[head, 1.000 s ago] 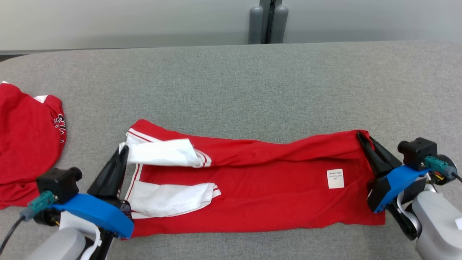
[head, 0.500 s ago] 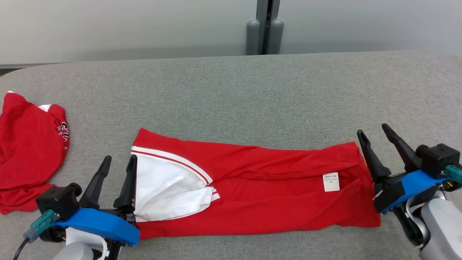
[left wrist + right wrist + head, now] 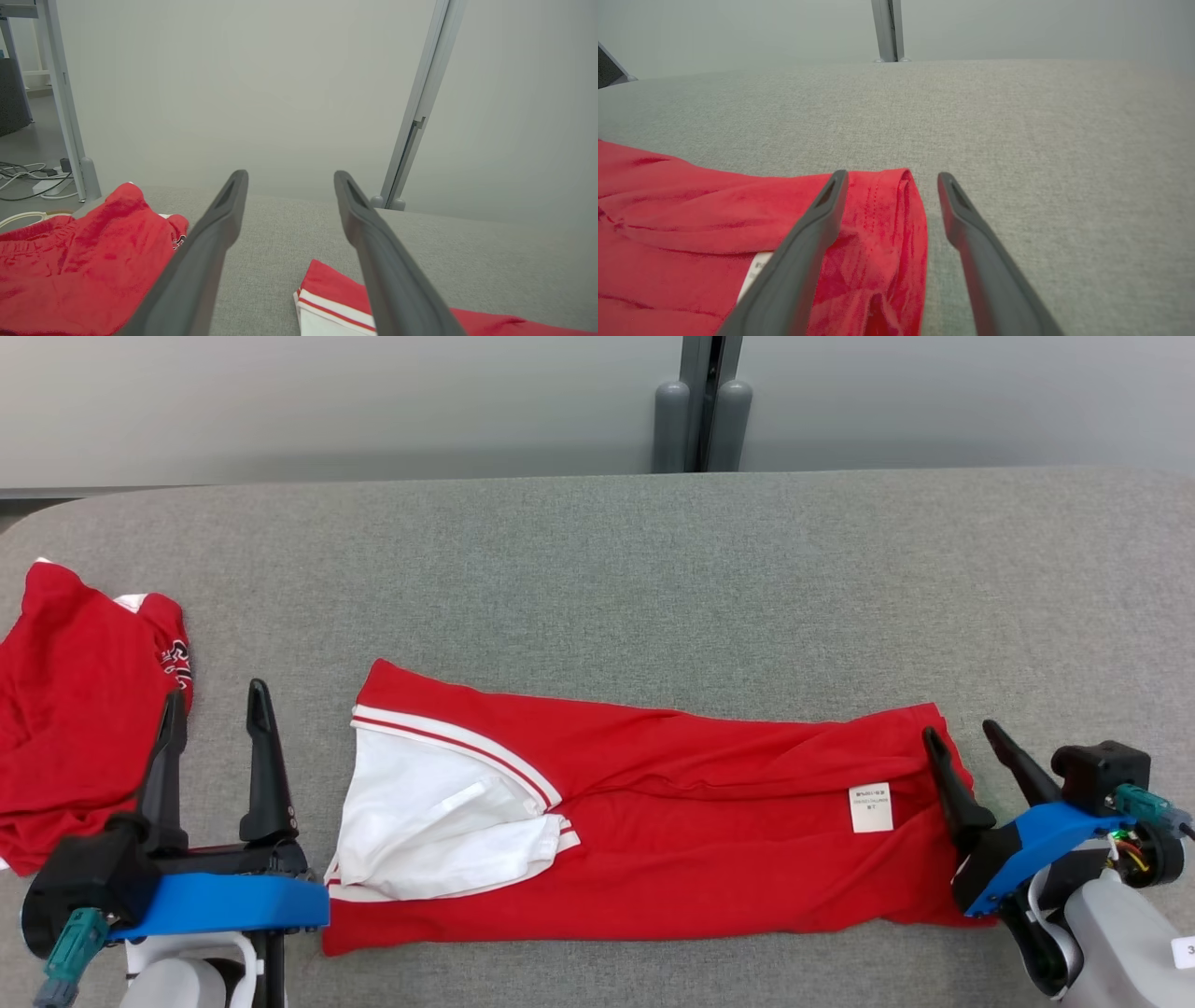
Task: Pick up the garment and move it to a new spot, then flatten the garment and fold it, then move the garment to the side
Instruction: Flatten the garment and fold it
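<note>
The garment is a red shirt with white sleeves, folded into a long band across the grey table. Its white sleeves lie at the left end and a small white label near the right end. My left gripper stands open to the left of the sleeve end, apart from the cloth. In the left wrist view its fingers frame bare table, with the garment's striped corner at the lower right. My right gripper is open at the right hem, holding nothing.
A second red garment lies crumpled at the table's left edge, just beyond my left gripper. A grey post stands behind the table's far edge. The far half of the table is bare fabric.
Both grippers opened and let go of the garment's ends. The white sleeves settled flat. My left gripper drew away to the left, and the right one backed off slightly.
</note>
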`<state>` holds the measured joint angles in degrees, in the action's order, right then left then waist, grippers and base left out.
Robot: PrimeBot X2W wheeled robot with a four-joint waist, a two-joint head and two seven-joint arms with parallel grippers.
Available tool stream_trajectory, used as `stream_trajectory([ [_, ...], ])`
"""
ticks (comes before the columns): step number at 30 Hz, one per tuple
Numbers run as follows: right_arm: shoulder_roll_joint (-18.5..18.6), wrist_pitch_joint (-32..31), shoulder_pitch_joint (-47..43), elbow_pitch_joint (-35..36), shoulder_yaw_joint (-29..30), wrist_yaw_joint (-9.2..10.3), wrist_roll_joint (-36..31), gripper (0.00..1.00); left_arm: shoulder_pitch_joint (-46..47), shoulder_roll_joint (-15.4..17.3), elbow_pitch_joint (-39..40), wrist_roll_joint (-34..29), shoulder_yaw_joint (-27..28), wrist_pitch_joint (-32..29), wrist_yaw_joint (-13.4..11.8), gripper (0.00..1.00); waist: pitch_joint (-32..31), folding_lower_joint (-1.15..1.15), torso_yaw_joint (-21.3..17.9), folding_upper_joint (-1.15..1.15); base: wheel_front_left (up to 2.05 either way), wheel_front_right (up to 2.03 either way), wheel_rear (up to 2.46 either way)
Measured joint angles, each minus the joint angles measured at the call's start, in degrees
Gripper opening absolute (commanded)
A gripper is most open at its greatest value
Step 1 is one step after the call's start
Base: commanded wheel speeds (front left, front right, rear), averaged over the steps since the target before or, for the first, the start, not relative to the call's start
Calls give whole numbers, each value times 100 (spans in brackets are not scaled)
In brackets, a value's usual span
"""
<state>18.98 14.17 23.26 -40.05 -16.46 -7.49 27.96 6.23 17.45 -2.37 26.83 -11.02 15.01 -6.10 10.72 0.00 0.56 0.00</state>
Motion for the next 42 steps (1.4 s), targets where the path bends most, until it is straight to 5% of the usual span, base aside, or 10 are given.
stream_trajectory([
  [14, -355, 10, 9, -925, -314, 1, 419, 100, -281, -859, -216, -1417, 1110, 5, 425, 100, 37, 0, -2, 0, 0, 0, 0],
  [15, -370, 13, 6, -938, -354, 1, 450, 93, -287, -902, -250, -1460, 1162, 5, 470, 100, 38, 0, -9, 0, 0, 0, 0],
  [16, -387, 14, 6, -946, -397, 7, 482, 59, -288, -948, -280, -1504, 1209, 5, 505, 100, 41, 0, -14, 0, 0, 0, 0],
  [17, -405, 26, 8, -948, -441, 10, 517, 10, -288, -978, -313, -1557, 1243, 5, 532, 100, 46, 0, -20, 0, 0, 0, 0],
  [18, -422, 32, 8, -947, -469, 10, 556, 0, -287, -1016, -349, -1599, 1280, 5, 569, 100, 50, 0, -27, 0, 0, 0, 0],
  [26, -361, 73, 56, -890, -293, -7, 643, 0, -281, -1205, -495, -1885, 1580, 5, 767, 100, 4, 0, -112, 0, 0, 0, 0],
  [42, 760, 80, 96, -845, 889, -1, 328, 0, -296, -1369, -654, -2134, 1820, 5, 1004, 100, -179, 0, -232, 0, 0, 0, 0],
])
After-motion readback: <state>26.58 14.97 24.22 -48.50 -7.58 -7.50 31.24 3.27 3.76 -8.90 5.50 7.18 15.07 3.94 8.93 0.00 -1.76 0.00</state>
